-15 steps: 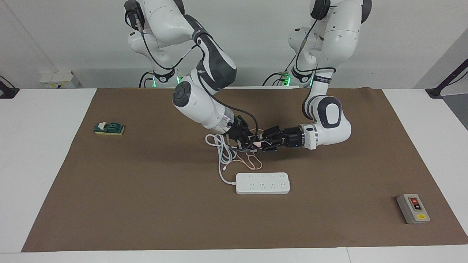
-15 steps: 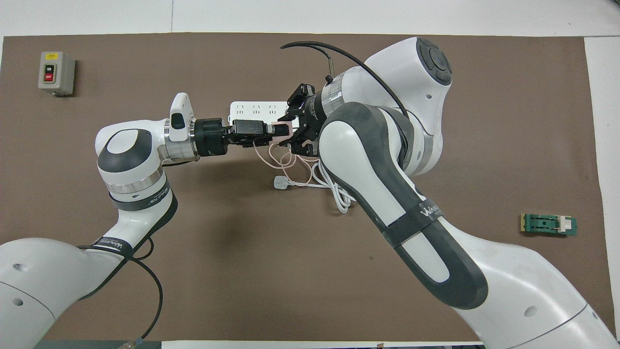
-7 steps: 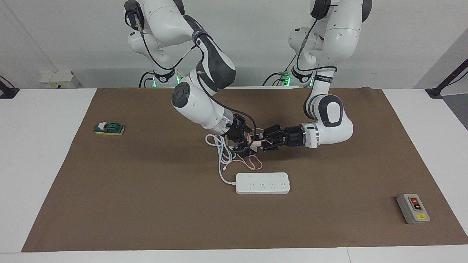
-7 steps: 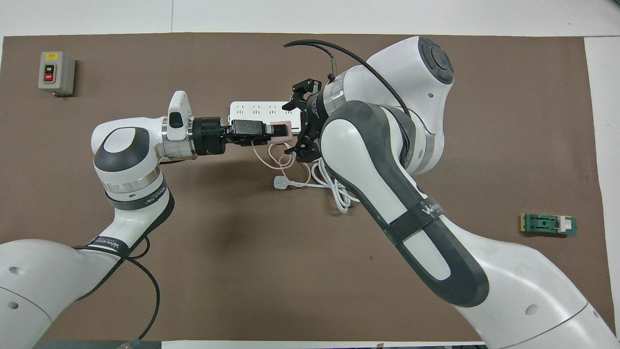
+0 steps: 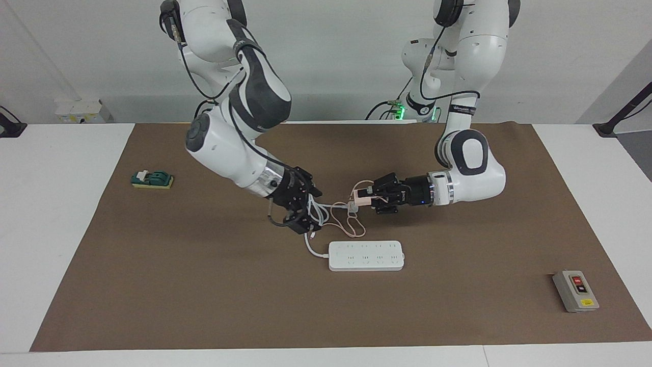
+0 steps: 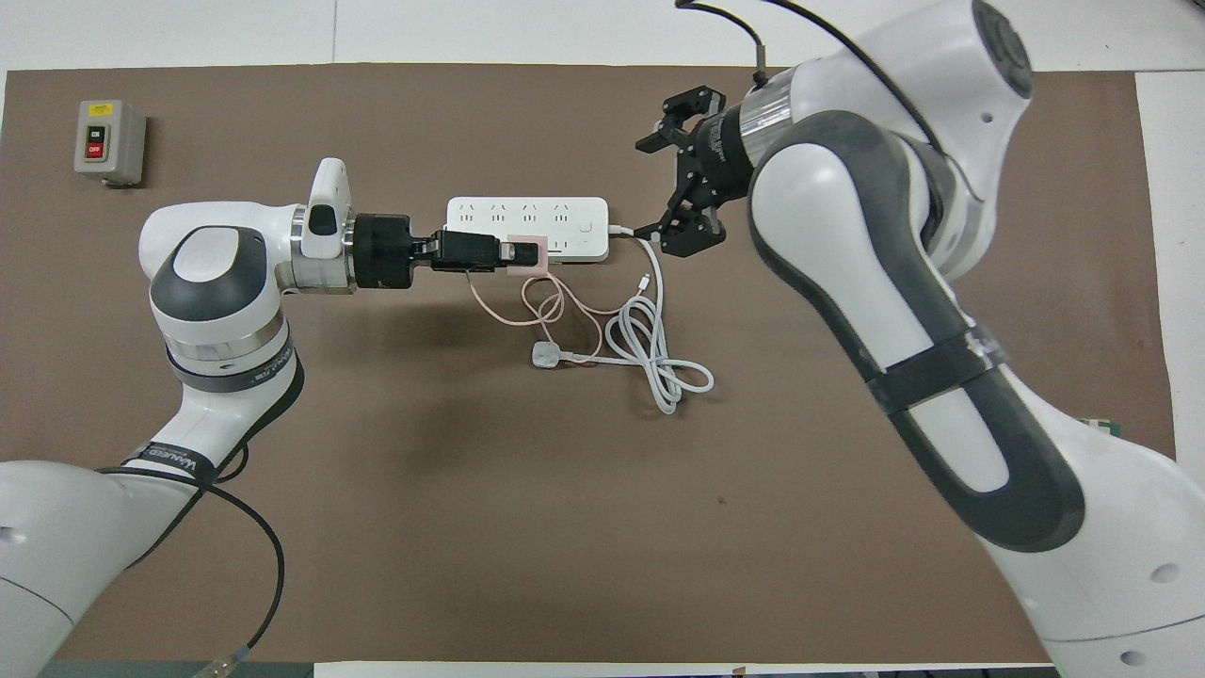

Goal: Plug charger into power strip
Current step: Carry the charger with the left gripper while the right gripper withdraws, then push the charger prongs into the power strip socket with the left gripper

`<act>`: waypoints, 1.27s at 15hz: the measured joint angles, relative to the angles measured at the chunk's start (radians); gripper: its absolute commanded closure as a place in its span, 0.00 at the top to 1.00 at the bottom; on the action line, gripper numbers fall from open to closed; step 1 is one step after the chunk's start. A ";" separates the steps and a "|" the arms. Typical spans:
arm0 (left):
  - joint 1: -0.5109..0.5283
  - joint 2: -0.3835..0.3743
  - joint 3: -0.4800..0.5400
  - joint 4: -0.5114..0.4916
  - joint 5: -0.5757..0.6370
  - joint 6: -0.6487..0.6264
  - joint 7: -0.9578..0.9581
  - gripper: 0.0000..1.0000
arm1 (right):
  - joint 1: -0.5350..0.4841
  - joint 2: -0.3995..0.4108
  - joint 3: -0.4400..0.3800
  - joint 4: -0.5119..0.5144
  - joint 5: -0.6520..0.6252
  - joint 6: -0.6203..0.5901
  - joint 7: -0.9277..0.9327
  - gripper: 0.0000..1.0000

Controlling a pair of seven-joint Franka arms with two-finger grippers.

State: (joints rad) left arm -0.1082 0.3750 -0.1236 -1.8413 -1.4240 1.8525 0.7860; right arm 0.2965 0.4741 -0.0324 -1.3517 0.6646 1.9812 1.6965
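The charger [image 5: 357, 197], a small pale pink cube, is held in my left gripper [image 5: 362, 197], which is shut on it above the mat. In the overhead view the charger [image 6: 527, 255] and the left gripper [image 6: 514, 254] lie over the edge of the power strip [image 6: 527, 215] that is nearer to the robots. Its pink cable [image 5: 351, 224] hangs down in loops. The power strip [image 5: 365, 256] lies flat, sockets up. My right gripper [image 5: 309, 210] is open and empty over the white cord by the strip's cord end; it also shows in the overhead view [image 6: 665, 188].
A white three-pin plug [image 6: 546, 355] and its coiled thick cord [image 6: 659, 358] lie nearer to the robots than the strip. A grey button box [image 5: 575, 291] sits toward the left arm's end. A green block [image 5: 152, 178] sits toward the right arm's end.
My right gripper has let go of the charger, opened, and swung away toward the right arm's end. My left gripper keeps the charger and has drawn back slightly.
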 measured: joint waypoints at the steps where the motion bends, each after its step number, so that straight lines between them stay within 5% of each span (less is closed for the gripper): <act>1: 0.012 -0.001 0.000 0.016 0.059 0.000 -0.002 0.17 | -0.027 -0.009 0.000 0.006 -0.024 -0.015 -0.010 1.00; 8: 0.041 -0.006 -0.002 0.154 0.536 -0.011 -0.006 0.11 | -0.163 -0.078 -0.003 0.015 -0.135 -0.211 -0.339 1.00; 15: -0.017 -0.007 -0.021 0.286 0.981 -0.040 0.071 0.11 | -0.273 -0.132 -0.003 0.017 -0.360 -0.371 -1.006 1.00; 19: -0.048 0.003 -0.022 0.314 1.223 0.061 0.227 0.10 | -0.293 -0.185 -0.004 0.018 -0.518 -0.376 -1.350 1.00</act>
State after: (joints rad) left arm -0.1558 0.3781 -0.1453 -1.5273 -0.2009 1.9132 1.0126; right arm 0.0036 0.2894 -0.0359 -1.3333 0.1463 1.6053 0.3468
